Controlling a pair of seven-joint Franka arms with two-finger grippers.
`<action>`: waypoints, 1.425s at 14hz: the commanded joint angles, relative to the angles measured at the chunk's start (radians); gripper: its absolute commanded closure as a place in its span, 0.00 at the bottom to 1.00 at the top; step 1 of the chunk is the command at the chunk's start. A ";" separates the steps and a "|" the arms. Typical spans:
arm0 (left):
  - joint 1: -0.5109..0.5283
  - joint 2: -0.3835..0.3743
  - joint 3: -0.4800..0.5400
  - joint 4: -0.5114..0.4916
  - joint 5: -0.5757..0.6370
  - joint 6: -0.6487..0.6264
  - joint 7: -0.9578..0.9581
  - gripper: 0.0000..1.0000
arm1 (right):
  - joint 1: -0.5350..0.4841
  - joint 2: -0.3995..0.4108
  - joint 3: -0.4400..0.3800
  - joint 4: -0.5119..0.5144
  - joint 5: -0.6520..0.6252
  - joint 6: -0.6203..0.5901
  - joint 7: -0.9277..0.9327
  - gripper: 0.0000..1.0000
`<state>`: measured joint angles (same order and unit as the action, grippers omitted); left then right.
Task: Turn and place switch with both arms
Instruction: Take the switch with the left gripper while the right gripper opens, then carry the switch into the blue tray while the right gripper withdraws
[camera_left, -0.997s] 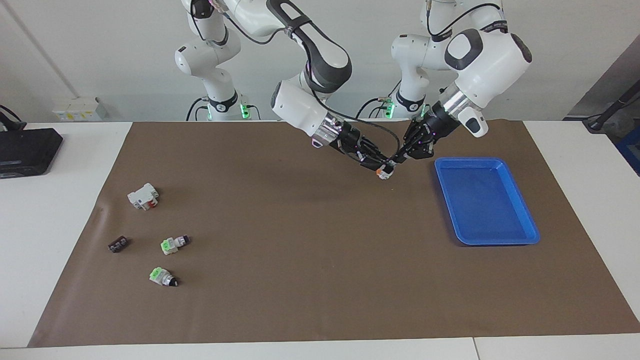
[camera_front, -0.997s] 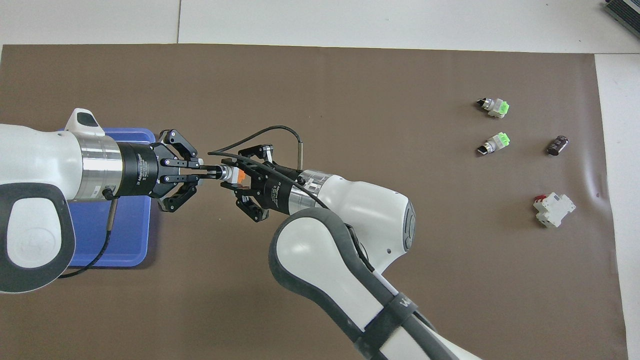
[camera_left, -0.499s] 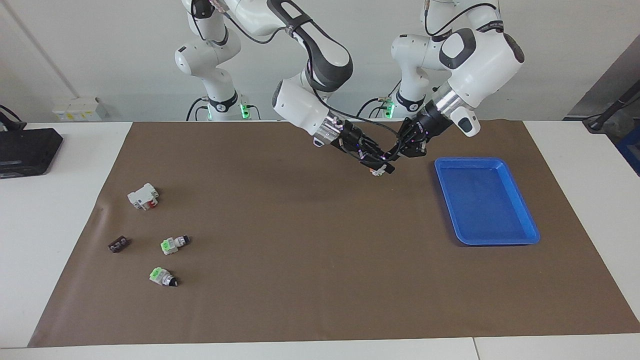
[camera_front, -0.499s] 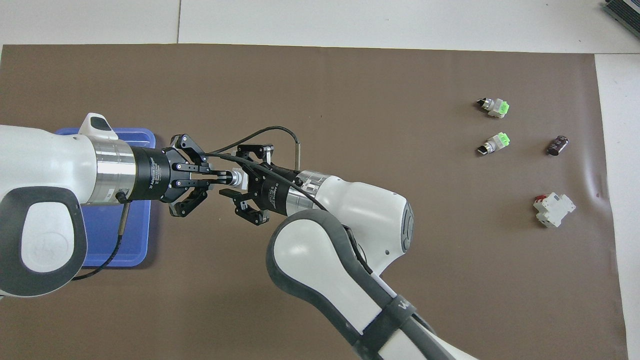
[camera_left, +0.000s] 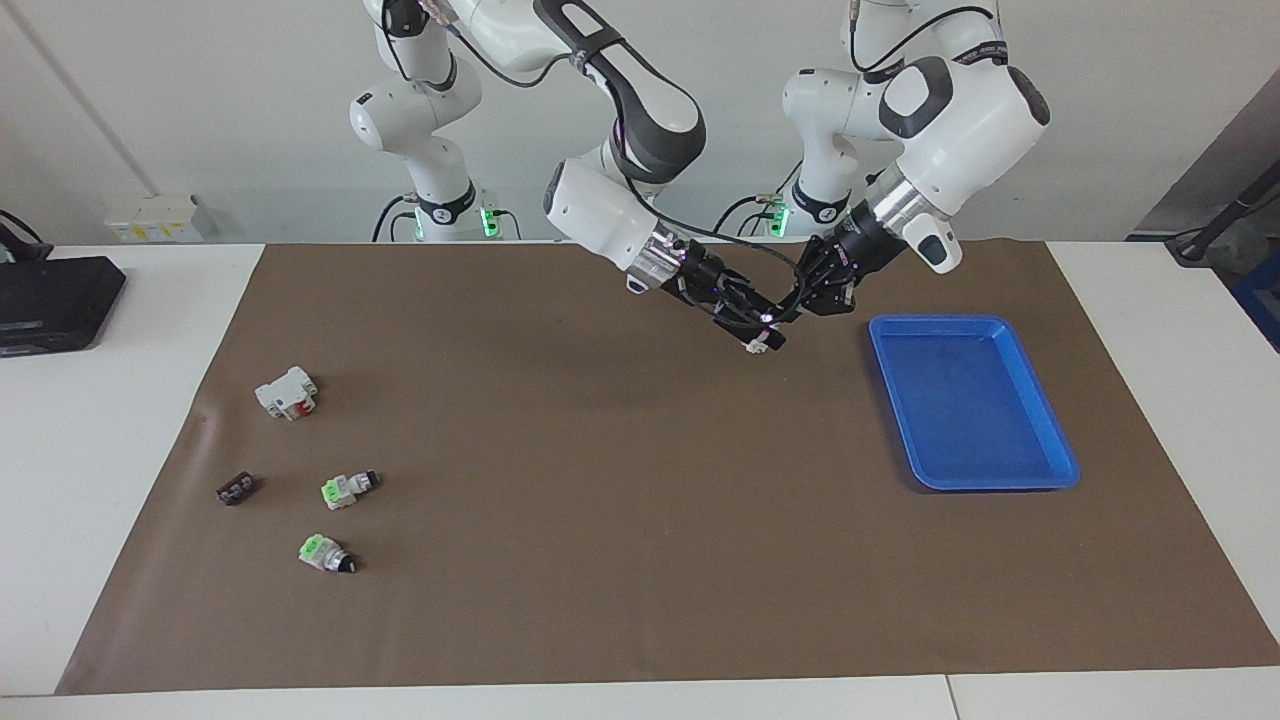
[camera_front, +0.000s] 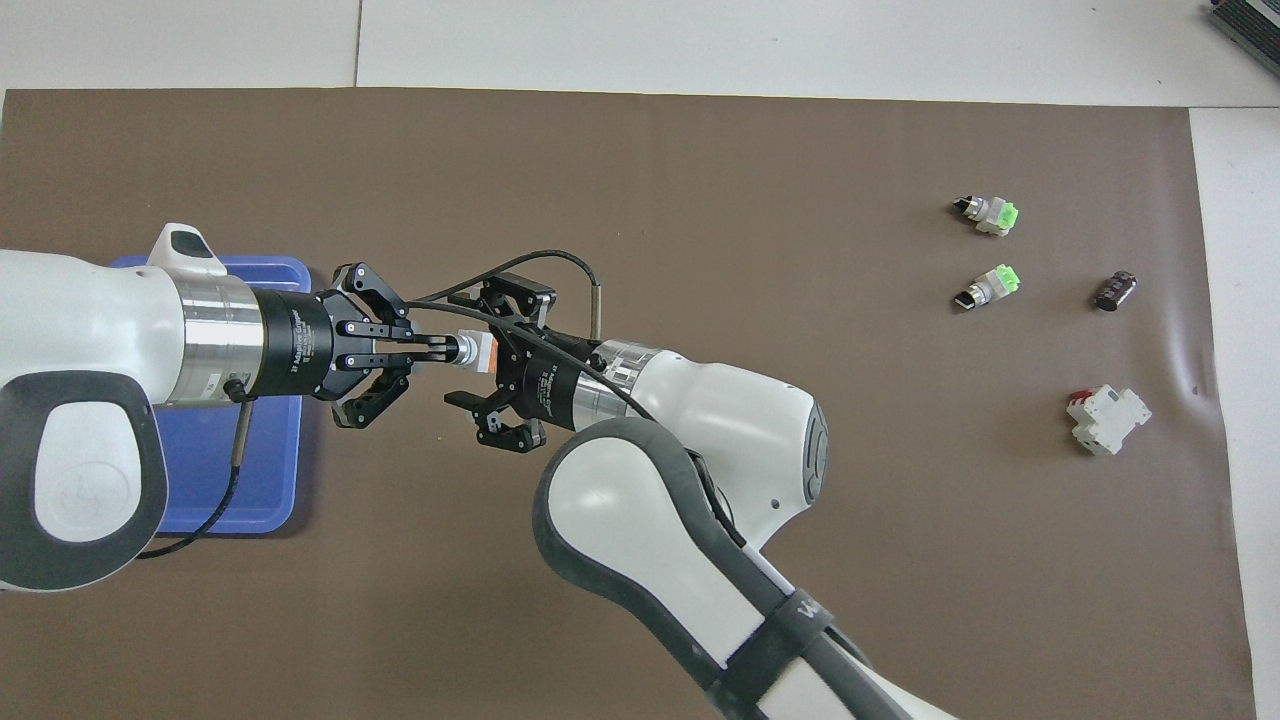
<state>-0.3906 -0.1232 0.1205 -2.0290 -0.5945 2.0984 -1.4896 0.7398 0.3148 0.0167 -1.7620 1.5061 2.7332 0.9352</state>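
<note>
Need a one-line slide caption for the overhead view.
Left gripper pinches the dark knob of the small white-grey, orange-ended switch; right gripper open around it.

The mat (camera_left: 600, 520) is plain brown on a white table (camera_left: 100, 420). The tray (camera_left: 1040, 470) is bright blue. The switch (camera_front: 476, 349) looks white-grey with an orange end. Both arms are white with black grippers. Two small switches on the mat's right side in the overhead view carry green caps (camera_left: 336, 489).
</note>
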 joint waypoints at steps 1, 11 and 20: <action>0.045 -0.013 0.001 -0.016 0.097 0.020 0.000 1.00 | -0.005 0.004 0.005 0.006 -0.015 0.011 0.021 0.00; 0.360 -0.010 -0.001 -0.082 0.335 0.009 0.593 1.00 | -0.086 -0.051 -0.007 -0.088 -0.309 0.014 -0.203 0.00; 0.483 0.100 0.001 -0.171 0.424 0.175 1.070 1.00 | -0.328 -0.066 -0.012 -0.183 -1.053 -0.048 -0.553 0.00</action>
<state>0.0715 -0.0192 0.1315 -2.1512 -0.1989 2.2161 -0.4967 0.4743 0.2893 -0.0066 -1.9106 0.6016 2.7290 0.4198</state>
